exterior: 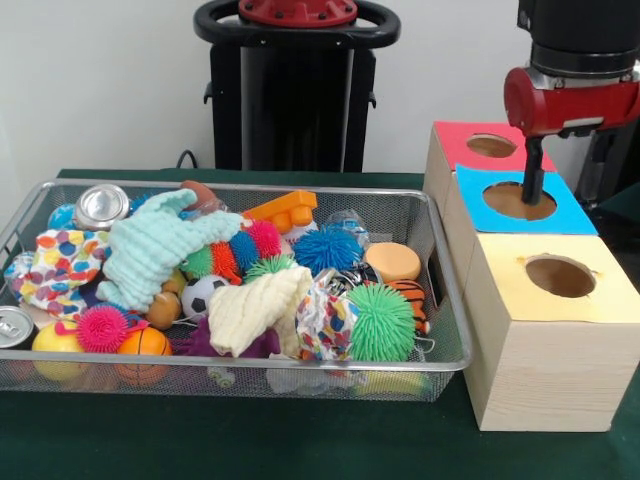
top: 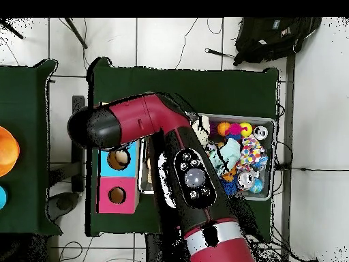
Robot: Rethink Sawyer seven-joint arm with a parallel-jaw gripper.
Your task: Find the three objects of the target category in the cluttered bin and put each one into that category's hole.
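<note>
Gripper over the blue box's hole; wire bin full of toys, cloths and cans.

Front view: the gripper [exterior: 533, 186] points down at the hole in the blue-topped box [exterior: 570, 215], its tip at the opening; whether its fingers are apart or together cannot be told, and nothing shows in it. A red-topped box [exterior: 458, 141] stands behind and a yellow-topped box [exterior: 612, 285] in front, each with one round hole. The wire bin [exterior: 447, 345] holds spiky balls [exterior: 380, 320], a soccer ball [exterior: 204, 294], a basketball [exterior: 143, 343], two cans [exterior: 101, 206], a mint cloth [exterior: 150, 250], a cream cloth [exterior: 255, 308].
Overhead view: the red arm [top: 180, 157] covers part of the bin [top: 267, 123]; the blue and red boxes [top: 117, 179] show beside it.
</note>
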